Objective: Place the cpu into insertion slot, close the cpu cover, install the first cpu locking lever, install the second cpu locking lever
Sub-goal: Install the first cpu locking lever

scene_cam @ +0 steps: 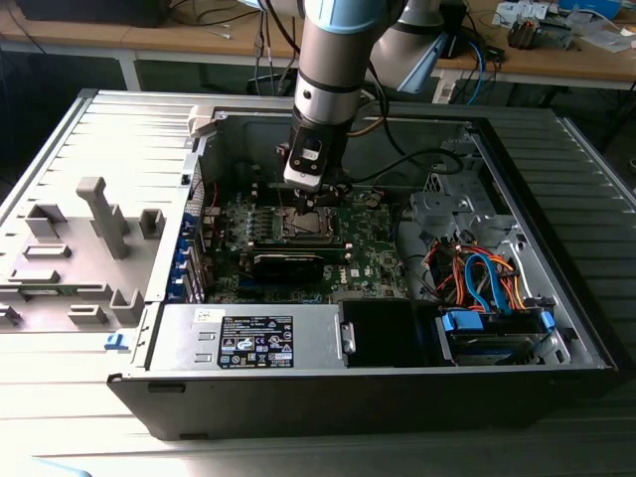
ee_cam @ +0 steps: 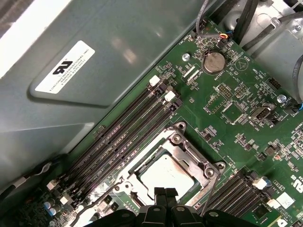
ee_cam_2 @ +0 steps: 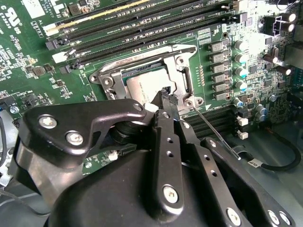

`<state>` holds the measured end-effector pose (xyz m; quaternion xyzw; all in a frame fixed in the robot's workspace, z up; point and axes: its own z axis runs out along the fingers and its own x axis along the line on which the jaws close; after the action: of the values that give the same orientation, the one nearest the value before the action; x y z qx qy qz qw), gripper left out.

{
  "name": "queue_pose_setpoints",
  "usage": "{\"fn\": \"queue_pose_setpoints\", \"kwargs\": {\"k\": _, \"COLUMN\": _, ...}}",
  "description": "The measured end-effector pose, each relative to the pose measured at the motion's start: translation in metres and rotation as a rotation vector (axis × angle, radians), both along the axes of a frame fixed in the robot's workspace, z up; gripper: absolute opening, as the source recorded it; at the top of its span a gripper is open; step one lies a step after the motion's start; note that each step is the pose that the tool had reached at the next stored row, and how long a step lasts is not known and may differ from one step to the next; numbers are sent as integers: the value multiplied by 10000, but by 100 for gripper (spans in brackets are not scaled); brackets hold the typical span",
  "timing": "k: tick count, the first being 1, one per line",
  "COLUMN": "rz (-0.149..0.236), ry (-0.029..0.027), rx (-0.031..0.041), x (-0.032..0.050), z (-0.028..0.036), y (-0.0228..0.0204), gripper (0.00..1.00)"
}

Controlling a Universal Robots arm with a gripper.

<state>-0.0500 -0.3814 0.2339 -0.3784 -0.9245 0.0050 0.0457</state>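
1. The fingers (ee_cam_2: 164,100) are pressed together with nothing seen between them, their tips at the edge of the cpu cover (ee_cam_2: 182,78).
2. The cpu (ee_cam: 165,175) lies flat in the insertion slot (scene_cam: 302,225), just beyond the tips, with the cover down over it.
3. A thin locking lever (ee_cam_2: 214,128) lies just beside the fingers, its long axis running back along them from the cover's corner.
4. Long black memory slots (ee_cam: 125,139) lie farther out, obstructing nothing.

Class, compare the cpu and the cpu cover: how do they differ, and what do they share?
The cpu is a solid plain plate; the cpu cover is a frame with a cut-out middle. The cpu is smaller and shows through the cpu cover's opening, which rings it. Both are silvery, square and lie flat.
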Motion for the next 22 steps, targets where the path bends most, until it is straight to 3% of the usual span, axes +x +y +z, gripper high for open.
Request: {"fn": "queue_pose_setpoints", "kwargs": {"k": 22, "rz": 241, "ry": 0, "rx": 8, "x": 0, "z": 0, "y": 0, "gripper": 11}}
